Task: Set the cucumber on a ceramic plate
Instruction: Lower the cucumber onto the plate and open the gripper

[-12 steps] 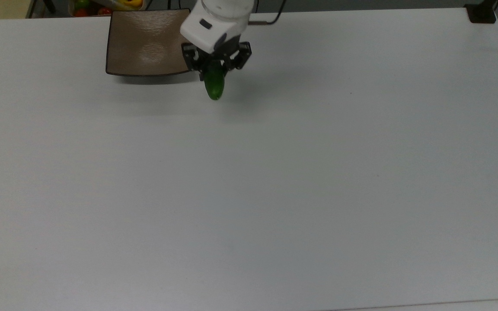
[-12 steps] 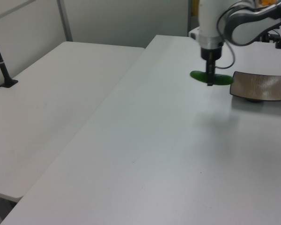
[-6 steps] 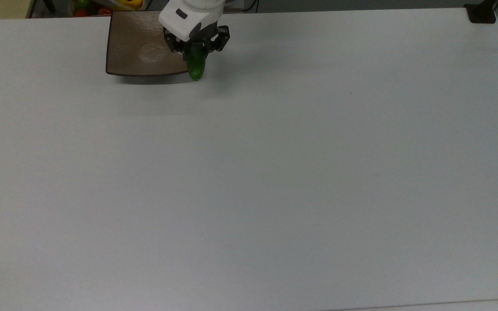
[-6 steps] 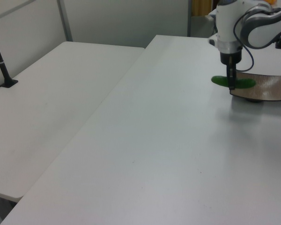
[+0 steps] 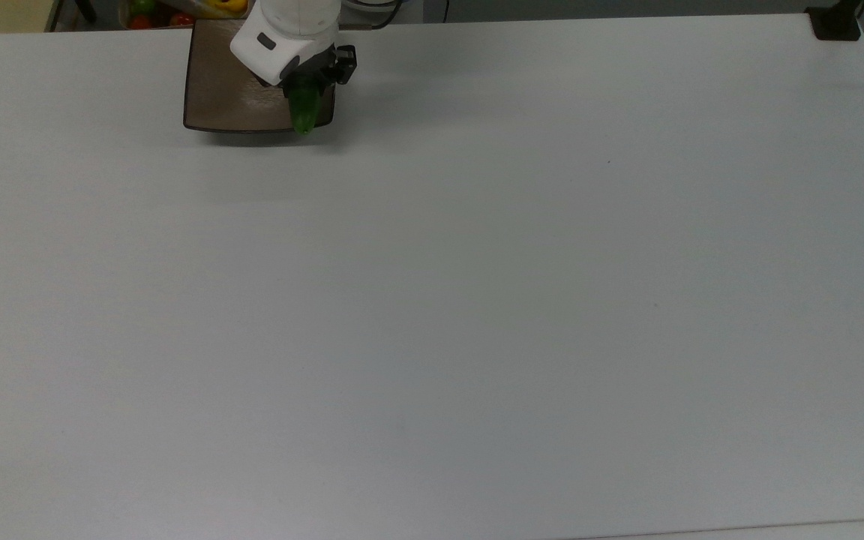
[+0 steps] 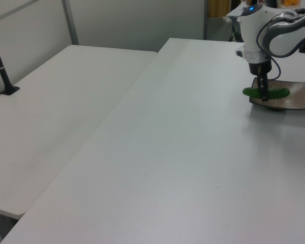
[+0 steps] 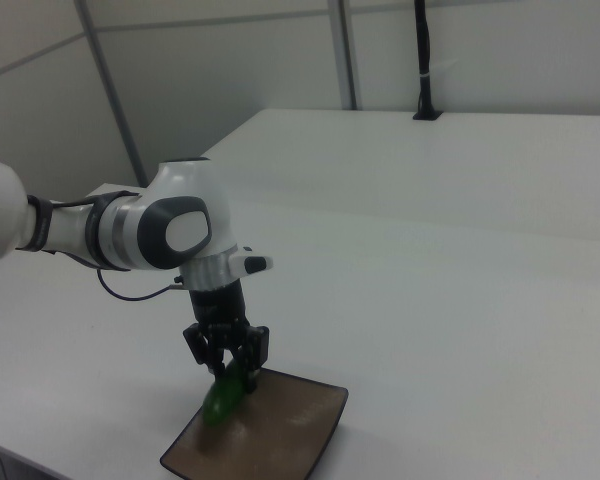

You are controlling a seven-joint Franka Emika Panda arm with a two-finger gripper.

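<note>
The broad white table (image 5: 477,300) carries everything, and the square, glossy tan-brown ceramic plate with its thin dark rim (image 5: 211,90) sits at its far edge, toward the top view's upper left. Above that plate hangs the white Franka arm (image 7: 170,235), bent over it. Its black two-finger gripper (image 7: 226,368) is clamped around the middle of the short, glossy dark green cucumber (image 5: 303,112), which is held level in the air.

Relative to the plate, the cucumber is not centred. In the top view it hangs over the plate's right-hand side, and its near tip reaches out to about the plate's front rim. In the left view one end pokes past the plate's left edge (image 6: 254,99).

That is the worry, to my eye. If the fingers let go here, an end could land on the upturned rim and the rounded, slick cucumber could roll or tip off onto the table. A hard descent might also knock the plate's edge. Moving further over the plate's middle looks safer before release.
</note>
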